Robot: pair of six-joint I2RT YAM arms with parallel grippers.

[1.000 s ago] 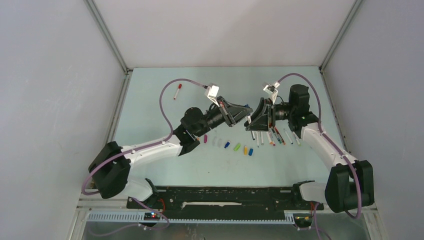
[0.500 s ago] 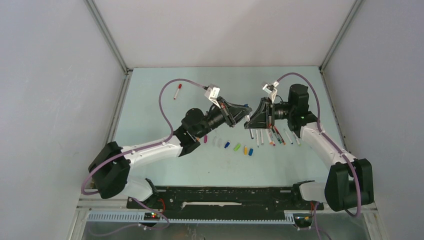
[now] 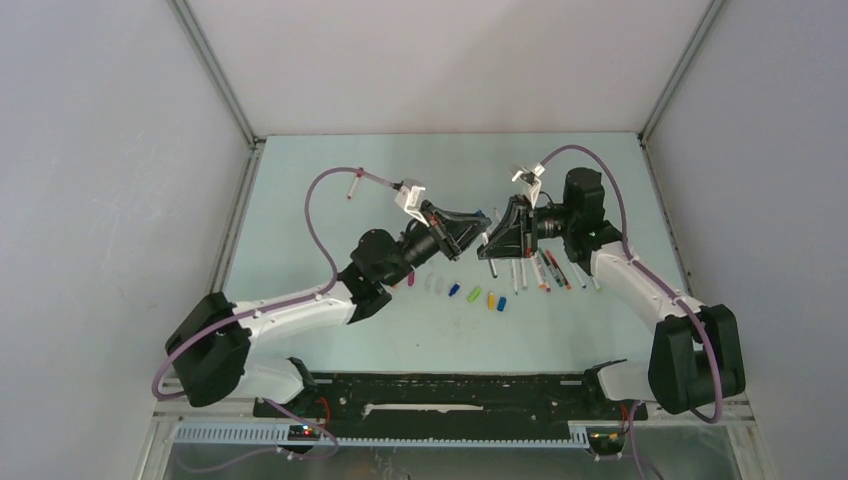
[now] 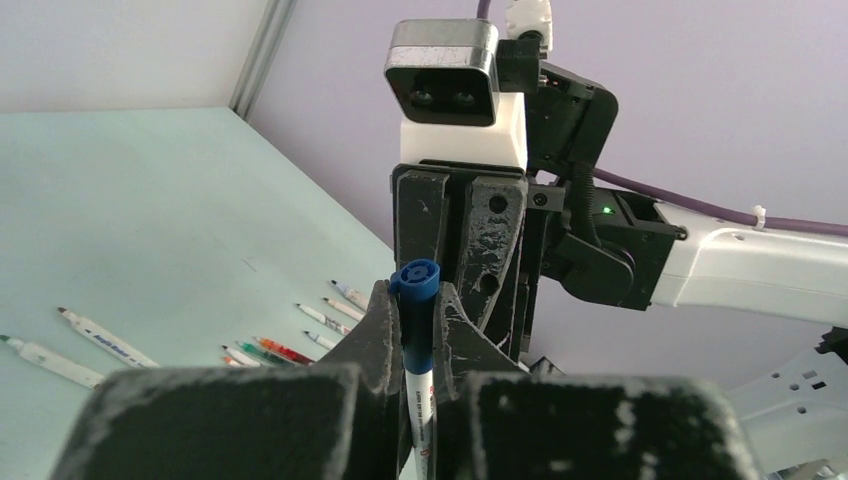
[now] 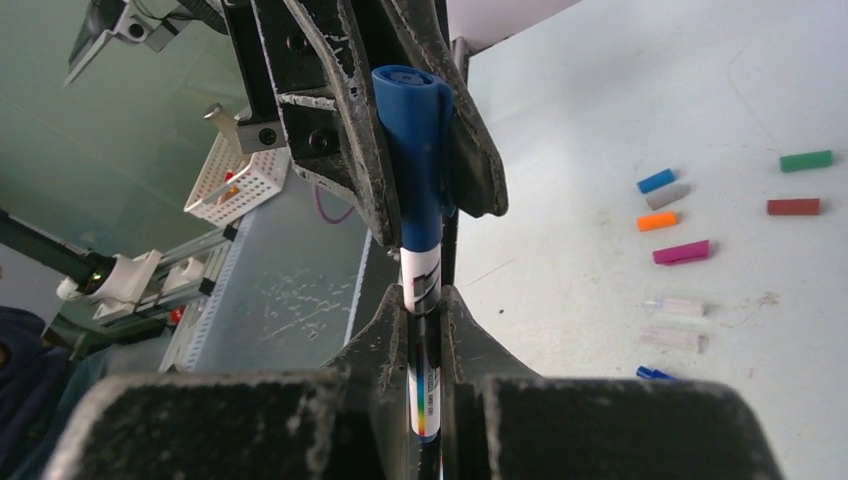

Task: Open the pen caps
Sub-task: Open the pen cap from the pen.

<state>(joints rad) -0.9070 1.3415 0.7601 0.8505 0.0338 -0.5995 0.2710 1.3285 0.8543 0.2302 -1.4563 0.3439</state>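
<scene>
Both arms are meeting mid-air above the pale green worktop (image 3: 300, 200). Right gripper fingers are clamping the white pen barrel (image 4: 418, 410); left gripper fingers are pinching its blue plastic cap (image 4: 415, 276). Next: pulling straight apart.

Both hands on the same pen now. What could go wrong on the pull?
1. The left hand and right hand are shut on one pen in mid-air. An off-axis pull could bend it or make it slip.
2. The blue cap may pop free and drop among the loose caps and uncapped pens below.
3. The hands sit very close, so they may collide.
</scene>
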